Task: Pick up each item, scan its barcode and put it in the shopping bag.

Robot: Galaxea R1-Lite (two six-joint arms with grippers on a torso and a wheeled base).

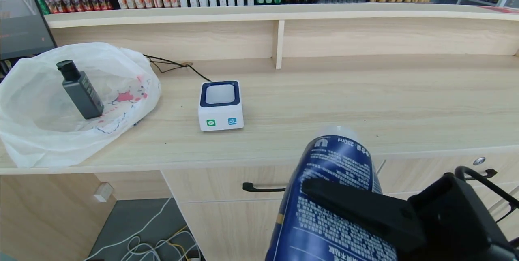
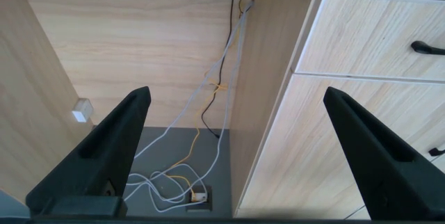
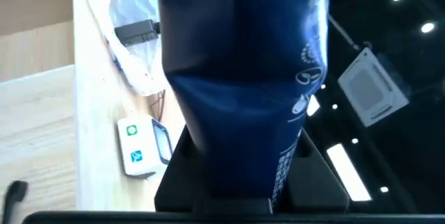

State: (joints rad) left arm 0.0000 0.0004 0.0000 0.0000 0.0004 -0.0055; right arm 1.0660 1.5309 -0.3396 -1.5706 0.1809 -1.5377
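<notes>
A dark blue bottle (image 1: 340, 155) covered in white print is gripped by the right claw (image 1: 324, 200). The claw's black fingers are closed against the bottle's sides, one finger (image 1: 357, 204) lying across the printed face. The bottle is seen close to the head camera, in front of the counter (image 1: 365, 99) and to the right of the scanner (image 1: 221, 105). Its long axis is directed away from the robot. The pale, rounded end is pointed forward toward the counter's front edge, and the other end is cut off by the bottom of the head view.

A white box with a blue-framed window on top, the scanner, is set near the middle of the counter. At the left end a white plastic shopping bag (image 1: 36, 127) is spread open. A dark grey bottle (image 1: 81, 88) with a black cap is propped inside it, leaning with the cap uppermost.

The left claw (image 2: 236, 95) is held low before the cabinet fronts, its fingers spread wide with nothing between them.
</notes>
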